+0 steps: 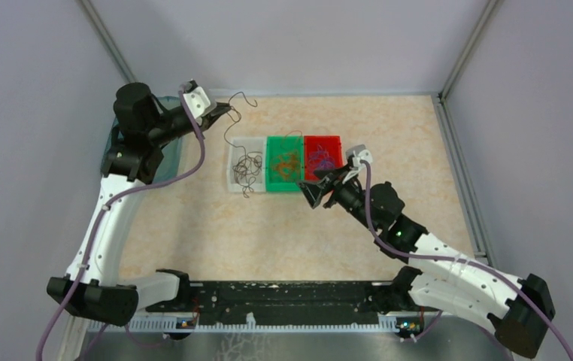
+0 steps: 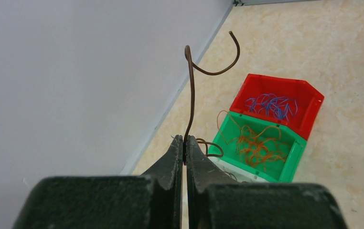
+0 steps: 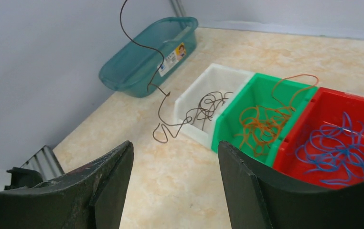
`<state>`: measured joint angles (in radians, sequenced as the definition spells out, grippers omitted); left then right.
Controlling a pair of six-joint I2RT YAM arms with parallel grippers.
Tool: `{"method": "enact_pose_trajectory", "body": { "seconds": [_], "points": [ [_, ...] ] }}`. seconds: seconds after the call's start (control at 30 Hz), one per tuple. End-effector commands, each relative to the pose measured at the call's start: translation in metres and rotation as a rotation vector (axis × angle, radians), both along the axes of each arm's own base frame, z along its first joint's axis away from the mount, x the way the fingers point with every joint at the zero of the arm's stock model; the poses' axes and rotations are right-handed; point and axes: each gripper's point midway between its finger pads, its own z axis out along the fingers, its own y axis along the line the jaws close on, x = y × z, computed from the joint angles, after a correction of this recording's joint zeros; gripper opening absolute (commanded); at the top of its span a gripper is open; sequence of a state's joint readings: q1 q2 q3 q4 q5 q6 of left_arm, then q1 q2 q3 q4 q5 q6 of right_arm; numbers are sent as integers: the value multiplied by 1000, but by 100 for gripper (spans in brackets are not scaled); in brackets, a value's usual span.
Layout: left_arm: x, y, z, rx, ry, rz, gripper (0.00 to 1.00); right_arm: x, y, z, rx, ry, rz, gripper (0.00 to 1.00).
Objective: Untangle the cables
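Left tool (image 2: 184, 142), brown cable (image 2: 192, 95) near-vertical

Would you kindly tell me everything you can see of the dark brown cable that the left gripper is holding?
The dark brown cable is one thin, smooth, bendy wire. The left gripper is shut on it, high above the table; a hooked end curls beyond the fingertips. The longer part hangs in waves and ends in a loop at the white bin's near corner, by other dark cables; whether it is tangled with them I cannot tell.
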<state>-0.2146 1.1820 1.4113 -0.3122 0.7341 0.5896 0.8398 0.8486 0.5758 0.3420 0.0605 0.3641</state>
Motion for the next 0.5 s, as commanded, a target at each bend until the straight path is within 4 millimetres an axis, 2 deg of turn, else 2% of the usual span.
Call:
{"method": "enact_pose_trajectory", "body": {
  "seconds": [0.0, 0.27, 0.37, 0.47],
  "points": [
    [22, 0, -1, 14, -48, 34, 4, 5, -26, -3, -34, -13, -106, 66],
    [55, -2, -31, 13, 20, 71, 3, 4, -45, -22, -64, 11, -171, 66],
    [66, 1, -60, 39, 55, 99, 4, 6, -53, -29, -76, 32, -213, 66],
    [73, 7, -105, 90, 148, 139, 6, 10, -66, -37, -106, 58, -277, 68]
  ]
}}
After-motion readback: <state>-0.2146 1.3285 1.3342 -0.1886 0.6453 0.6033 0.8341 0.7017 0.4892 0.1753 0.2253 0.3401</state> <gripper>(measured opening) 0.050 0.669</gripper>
